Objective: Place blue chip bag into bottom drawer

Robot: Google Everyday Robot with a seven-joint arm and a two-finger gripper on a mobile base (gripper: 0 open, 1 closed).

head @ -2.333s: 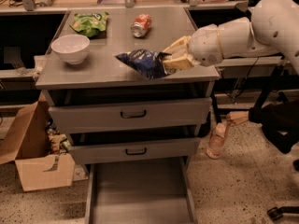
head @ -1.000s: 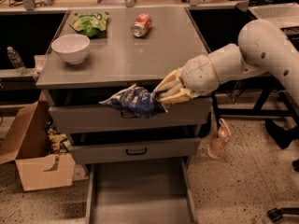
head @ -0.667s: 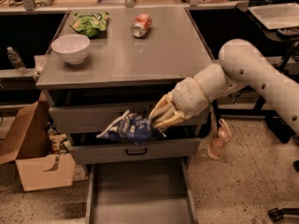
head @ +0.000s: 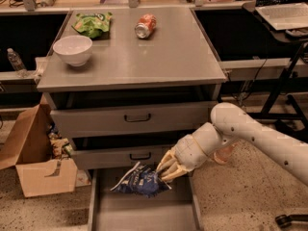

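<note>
The blue chip bag (head: 140,181), crumpled dark navy foil with pale print, is over the back part of the open bottom drawer (head: 144,212), a wide shallow grey tray pulled out at floor level. My gripper (head: 163,171) comes in from the right on a white arm and is shut on the bag's right edge, holding it in front of the lower handled drawer (head: 120,157). I cannot tell how high the bag's underside is over the drawer floor, or whether it touches.
On the cabinet top (head: 168,61) are a white bowl (head: 72,49), a green chip bag (head: 92,23) and a red can (head: 145,25). An open cardboard box (head: 36,155) stands left of the drawers. A desk with a laptop (head: 281,6) and its legs are at right.
My gripper has carried the blue chip bag down from the cabinet top, past the two upper drawer fronts, to above the open bottom drawer.
</note>
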